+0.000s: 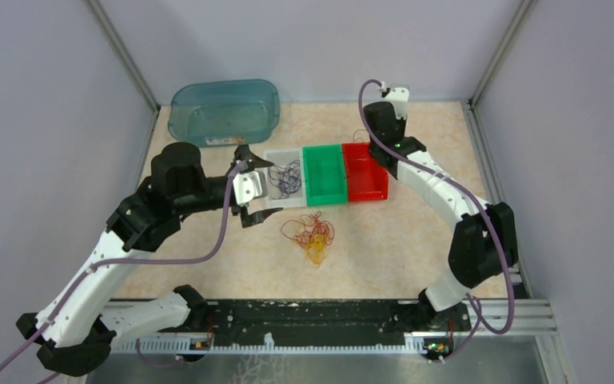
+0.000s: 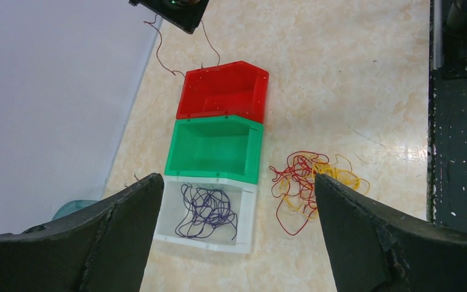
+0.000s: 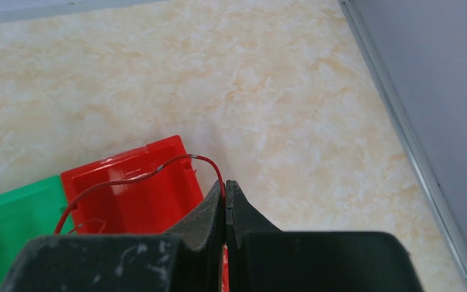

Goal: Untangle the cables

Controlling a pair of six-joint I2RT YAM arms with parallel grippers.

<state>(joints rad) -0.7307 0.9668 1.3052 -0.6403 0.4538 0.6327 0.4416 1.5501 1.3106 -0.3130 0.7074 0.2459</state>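
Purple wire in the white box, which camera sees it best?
The left wrist camera. It looks right down into the white box, so the purple wire shows large, with its loops clear. The top camera shows it too, but small and far off. The right wrist camera does not show it at all.

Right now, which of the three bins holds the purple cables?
The white bin at the row's left end, beside the green bin; the purple cables lie inside it.

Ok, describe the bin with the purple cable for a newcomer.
On the beige table, three small bins stand in a row near the blue tub. At the robot's left end, beside the green bin, is the white bin, the only one holding a purple cable clump.
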